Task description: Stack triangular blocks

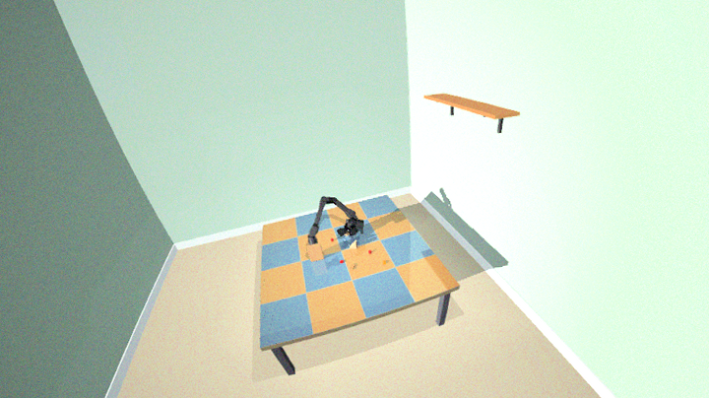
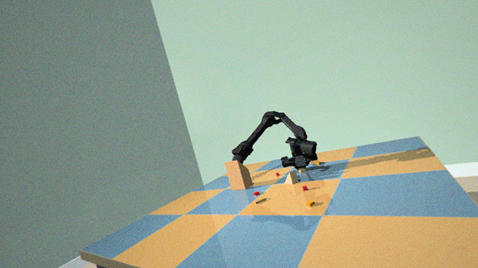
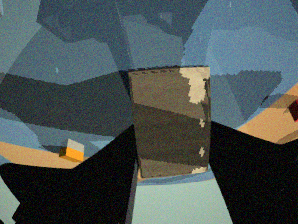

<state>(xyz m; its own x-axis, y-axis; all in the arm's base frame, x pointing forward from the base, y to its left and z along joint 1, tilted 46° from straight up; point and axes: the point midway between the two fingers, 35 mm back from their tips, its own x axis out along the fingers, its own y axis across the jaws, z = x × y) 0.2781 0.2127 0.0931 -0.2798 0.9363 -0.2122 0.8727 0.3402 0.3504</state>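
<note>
My gripper [image 2: 301,167] is low over the table's middle, shut on a brown triangular block [image 3: 169,123] that fills the gap between the fingers in the wrist view. The gripper also shows in the top view [image 1: 348,231]. The other triangular block [image 2: 291,177], pale tan with its point up, rests on the table just to the left of the fingers in the exterior view; it also shows in the top view [image 1: 353,242]. I cannot tell whether the held block touches the table or the pale block.
A tall tan block [image 2: 237,175] stands by the arm's base. Small red bits [image 2: 255,193] [image 2: 305,187], an orange bit [image 2: 310,203] and a dark bit [image 2: 260,201] lie in front of the gripper. A wall shelf [image 1: 471,105] hangs far to the right.
</note>
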